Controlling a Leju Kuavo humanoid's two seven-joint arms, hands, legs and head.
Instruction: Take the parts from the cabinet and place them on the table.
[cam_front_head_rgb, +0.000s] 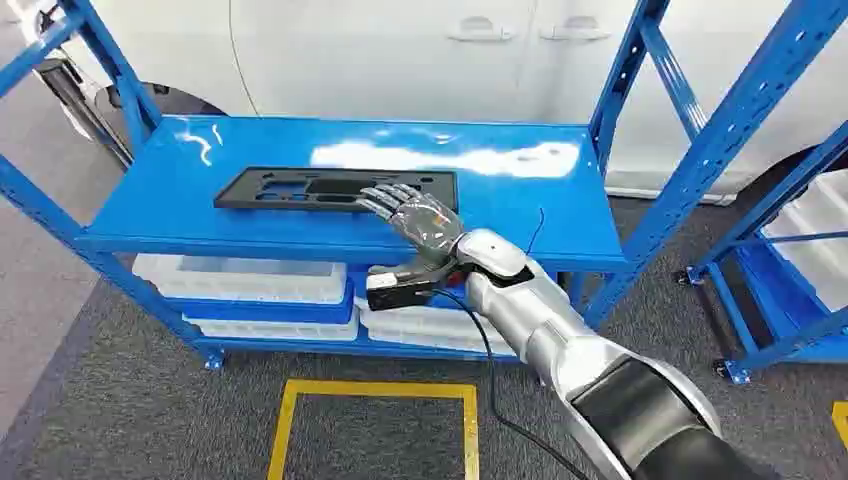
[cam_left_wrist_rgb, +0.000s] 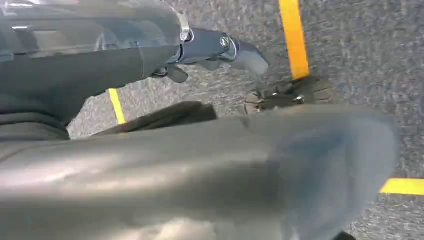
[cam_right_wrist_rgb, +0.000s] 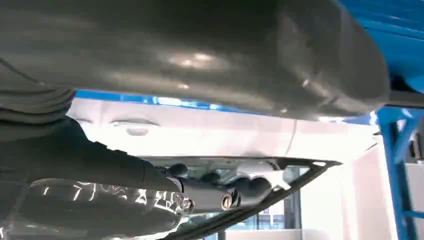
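Head view: right hand fingers cover the black part's edge; grip unclear.

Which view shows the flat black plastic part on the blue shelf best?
The head view: the flat black plastic part lies whole on the blue metal shelf, with the right hand at its near edge. The right wrist view gives just its edge from below. The left wrist view faces the floor.
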